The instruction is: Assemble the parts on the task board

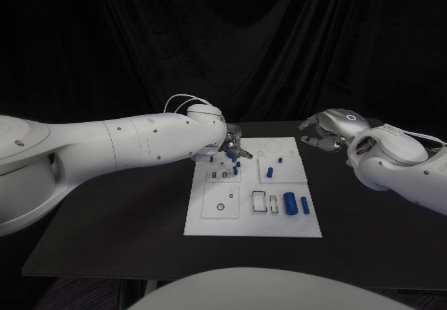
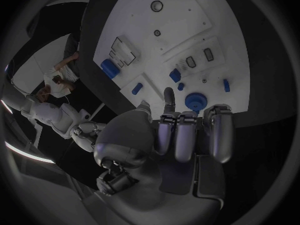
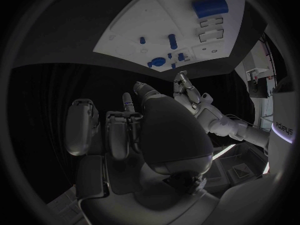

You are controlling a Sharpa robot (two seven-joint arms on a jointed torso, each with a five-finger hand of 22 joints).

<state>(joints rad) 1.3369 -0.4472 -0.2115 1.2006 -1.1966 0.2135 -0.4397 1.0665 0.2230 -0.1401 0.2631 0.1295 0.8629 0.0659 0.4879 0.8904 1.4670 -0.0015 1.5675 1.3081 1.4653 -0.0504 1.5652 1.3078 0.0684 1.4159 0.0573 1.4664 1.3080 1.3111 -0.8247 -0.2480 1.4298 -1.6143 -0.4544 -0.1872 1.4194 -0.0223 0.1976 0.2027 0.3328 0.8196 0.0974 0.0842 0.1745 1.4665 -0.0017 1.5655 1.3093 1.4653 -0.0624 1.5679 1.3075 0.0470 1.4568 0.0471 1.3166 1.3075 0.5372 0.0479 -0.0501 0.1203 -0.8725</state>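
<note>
A: Where is the board?

B: The white board [image 1: 210, 219] lies flat in the middle of the black table [image 1: 373, 245]. Small blue parts sit on it.

A: Which parts can you see?

B: A big blue block [image 1: 290, 202] lies near the front, with a thin blue bar [image 1: 305, 205] just beside it. A short blue peg [image 1: 270, 172] stands further back. Close to the far left corner there is a round blue part [image 2: 194, 101].

A: What is the left hand doing?

B: The left hand [image 1: 233, 145] hangs over that far left corner of the board. Its fingers [image 2: 186, 135] bend down side by side, with the round part just past the tips. It neither touches the part nor holds it.

A: And the right hand?

B: The right hand [image 1: 326, 132] is off the board, over the table past its far right corner. Its fingers [image 3: 119, 130] are curled in and nothing is in them.
</note>
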